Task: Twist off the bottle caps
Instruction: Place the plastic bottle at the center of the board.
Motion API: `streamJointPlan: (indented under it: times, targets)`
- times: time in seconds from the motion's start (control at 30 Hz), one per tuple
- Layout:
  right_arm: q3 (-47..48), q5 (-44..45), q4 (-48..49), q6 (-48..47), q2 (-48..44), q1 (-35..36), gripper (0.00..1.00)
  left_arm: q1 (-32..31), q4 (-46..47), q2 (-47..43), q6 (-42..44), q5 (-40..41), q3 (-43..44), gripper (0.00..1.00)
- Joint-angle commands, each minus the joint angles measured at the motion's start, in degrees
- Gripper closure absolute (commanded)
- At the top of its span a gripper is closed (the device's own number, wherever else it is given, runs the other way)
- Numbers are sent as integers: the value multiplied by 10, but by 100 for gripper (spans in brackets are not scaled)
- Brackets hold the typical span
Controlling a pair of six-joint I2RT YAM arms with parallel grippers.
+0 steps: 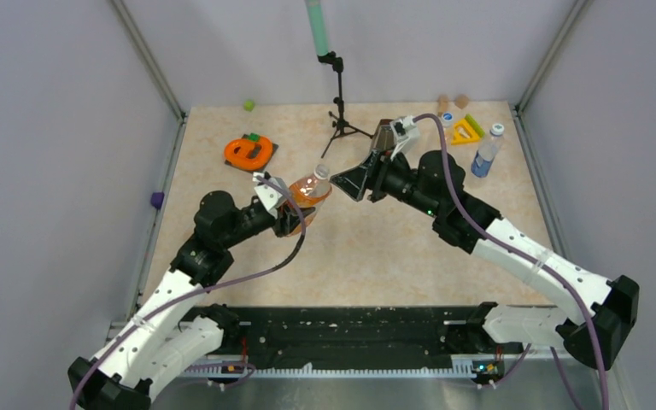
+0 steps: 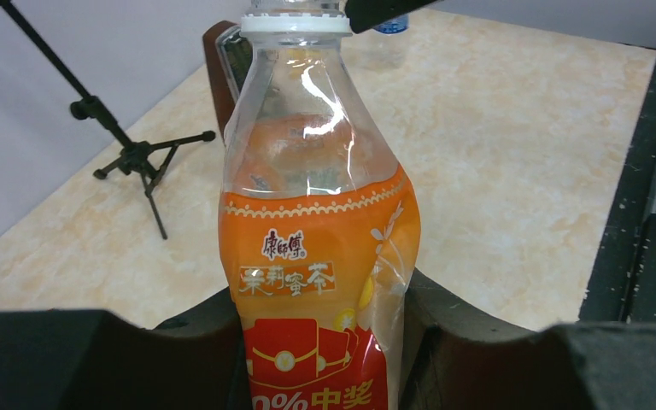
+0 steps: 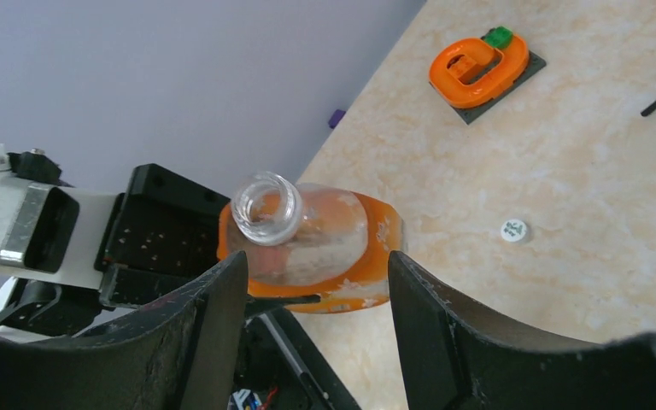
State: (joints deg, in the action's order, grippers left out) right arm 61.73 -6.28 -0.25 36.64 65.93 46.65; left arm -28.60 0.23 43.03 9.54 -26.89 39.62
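Right wrist view shows the orange bottle (image 3: 307, 248) uncapped and clamped by the left gripper (image 1: 295, 205), likely to brace it against twisting. Over its mouth the right gripper (image 3: 316, 265) stands spread and empty. A white cap (image 3: 513, 230) lies on the table (image 3: 581, 154).

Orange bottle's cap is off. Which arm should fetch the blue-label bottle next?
Right. The right gripper is open and empty, and the blue-label bottle stands on its side of the table. The left gripper is shut on the orange bottle, so it's occupied.
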Motion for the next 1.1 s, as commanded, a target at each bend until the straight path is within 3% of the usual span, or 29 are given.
streamJointPlan:
  times: [0.0,0.33,0.77,1.07]
  targets:
    - [1,-34,54,15,-22,5,40,0,2,16,-4,-71,43,100]
    - [24,-49,49,6,11,5,40,-1,-1,46,-3,-105,56,100]
    - [44,-39,47,-16,52,6,49,-1,-21,53,5,-119,58,100]
    - [45,-43,41,-20,64,6,76,-1,-13,54,0,-95,55,97]
